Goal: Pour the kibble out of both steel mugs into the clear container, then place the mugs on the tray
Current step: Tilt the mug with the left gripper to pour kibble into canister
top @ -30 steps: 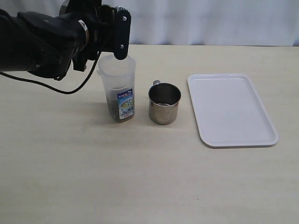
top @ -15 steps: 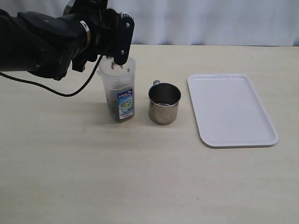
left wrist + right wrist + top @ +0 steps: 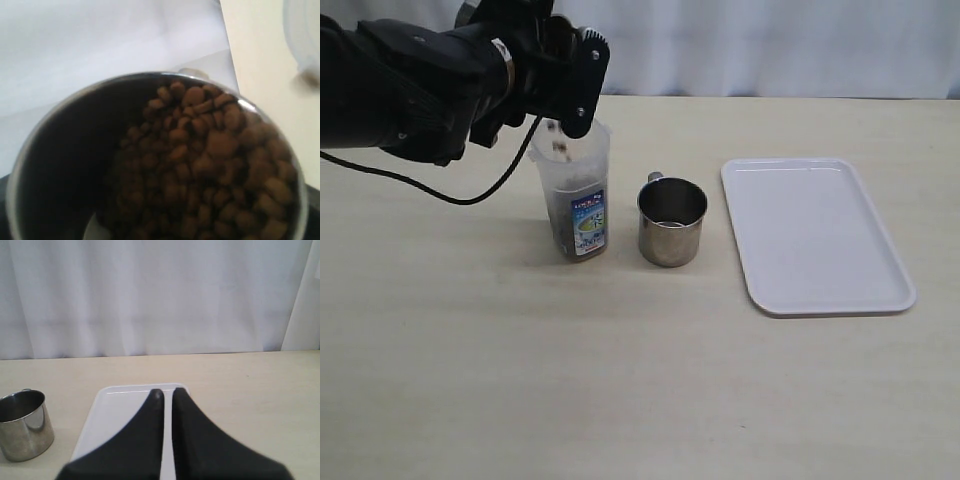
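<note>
My left gripper (image 3: pixel 572 85) hovers over the clear container (image 3: pixel 577 200), shut on a steel mug that the fingers mostly hide in the exterior view. That mug (image 3: pixel 55 150) is tipped, and the kibble (image 3: pixel 210 165) inside it is heaped against its lower rim. A few pellets (image 3: pixel 558 148) drop into the container's mouth, and brown kibble (image 3: pixel 563 232) lies at its bottom. The second steel mug (image 3: pixel 671 222) stands upright just right of the container. My right gripper (image 3: pixel 167 392) is shut and holds nothing, in front of the near end of the white tray (image 3: pixel 107 420).
The white tray (image 3: pixel 815 235) lies flat right of the standing mug (image 3: pixel 25 425), nothing on it. A black cable (image 3: pixel 470 195) from the left arm loops down beside the container. A white curtain closes off the far table edge.
The left gripper has tipped the mug further over the container's mouth, and kibble has begun to fall in. The standing mug and the tray have not moved.
</note>
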Action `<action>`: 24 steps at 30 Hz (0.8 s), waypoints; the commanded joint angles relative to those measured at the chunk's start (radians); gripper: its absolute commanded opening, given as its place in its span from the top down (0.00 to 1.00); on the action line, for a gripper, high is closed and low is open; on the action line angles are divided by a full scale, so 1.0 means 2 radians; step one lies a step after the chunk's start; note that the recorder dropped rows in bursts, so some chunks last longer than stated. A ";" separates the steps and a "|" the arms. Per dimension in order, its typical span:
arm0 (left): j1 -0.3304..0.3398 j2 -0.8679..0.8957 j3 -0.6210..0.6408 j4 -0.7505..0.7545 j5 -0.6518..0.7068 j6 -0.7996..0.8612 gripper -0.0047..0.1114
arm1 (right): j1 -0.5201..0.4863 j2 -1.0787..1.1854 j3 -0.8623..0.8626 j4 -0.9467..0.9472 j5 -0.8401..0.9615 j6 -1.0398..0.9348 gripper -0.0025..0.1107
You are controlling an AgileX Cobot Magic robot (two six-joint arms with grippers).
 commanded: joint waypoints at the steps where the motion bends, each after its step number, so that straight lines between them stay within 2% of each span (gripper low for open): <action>1: -0.004 -0.003 -0.010 0.009 0.005 0.012 0.96 | -0.001 -0.001 0.001 0.003 0.001 0.000 0.94; 24: -0.004 -0.003 -0.010 0.009 -0.004 0.066 0.96 | -0.001 -0.001 0.001 0.003 0.001 0.000 0.94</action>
